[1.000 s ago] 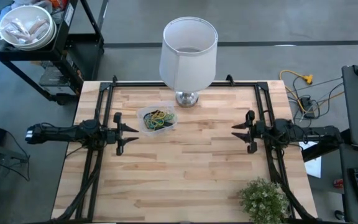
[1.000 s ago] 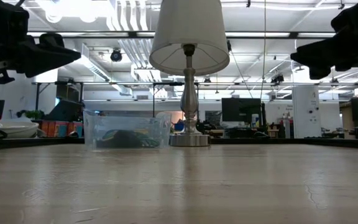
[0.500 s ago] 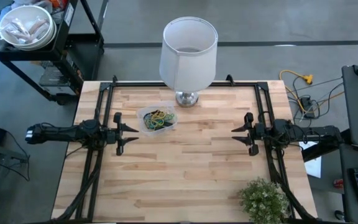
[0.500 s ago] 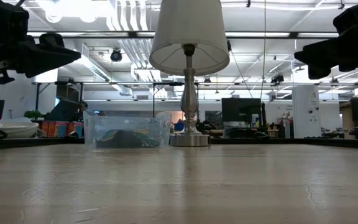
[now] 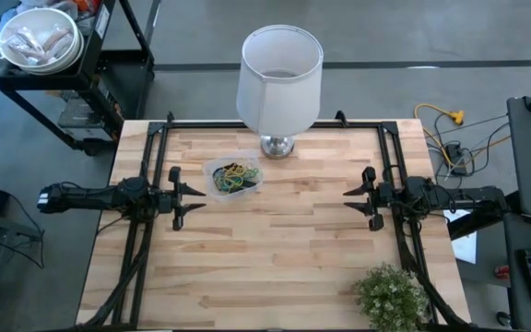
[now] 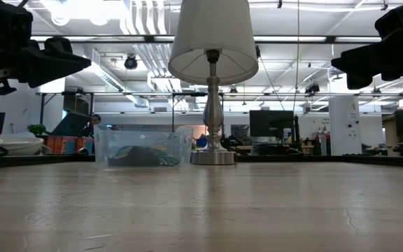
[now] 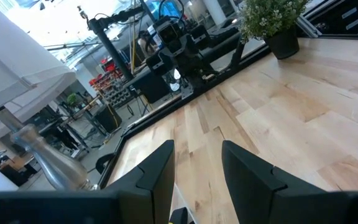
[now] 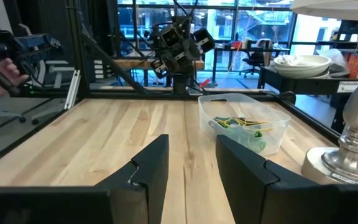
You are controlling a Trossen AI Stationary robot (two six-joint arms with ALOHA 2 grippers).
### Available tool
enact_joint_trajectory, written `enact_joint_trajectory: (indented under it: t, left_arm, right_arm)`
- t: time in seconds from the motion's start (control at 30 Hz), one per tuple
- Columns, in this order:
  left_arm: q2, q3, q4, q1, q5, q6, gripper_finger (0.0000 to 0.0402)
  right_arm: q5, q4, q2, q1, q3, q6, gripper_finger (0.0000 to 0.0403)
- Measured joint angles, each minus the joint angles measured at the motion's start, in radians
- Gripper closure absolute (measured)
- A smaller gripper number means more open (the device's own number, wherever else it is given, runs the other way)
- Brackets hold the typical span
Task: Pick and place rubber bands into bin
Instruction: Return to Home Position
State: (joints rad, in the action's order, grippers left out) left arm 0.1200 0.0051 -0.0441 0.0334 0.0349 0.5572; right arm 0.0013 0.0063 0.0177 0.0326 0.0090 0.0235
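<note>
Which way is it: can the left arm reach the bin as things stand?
Probably yes: the left tool hangs open beside the bin, only bare table between them; the lamp stands beyond, off that path. The right tool waits opposite.

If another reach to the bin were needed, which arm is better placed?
Left, probably. The left gripper hangs close beside the bin, fingers open; the right gripper, also open, is across the table, much farther away.
</note>
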Motion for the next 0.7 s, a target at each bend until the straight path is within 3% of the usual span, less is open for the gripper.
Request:
enact_joint_trajectory:
  t: [0.27,0.43,0.7]
  left_arm:
    - [0.0,0.0,0.001,0.0,0.0,-0.009,0.0283]
    - [0.004,0.0,0.002,-0.001,0.007,-0.2,0.0283]
    - [0.004,0.0,-0.003,-0.001,0.122,-0.42,0.0283]
  right_arm:
    - [-0.001,0.0,0.0,0.0,0.0,0.002,0.0275]
    - [-0.001,0.001,0.0,0.0,0.0,0.0,0.0275]
    - [-0.001,0.001,0.002,0.0,0.0,0.002,0.0275]
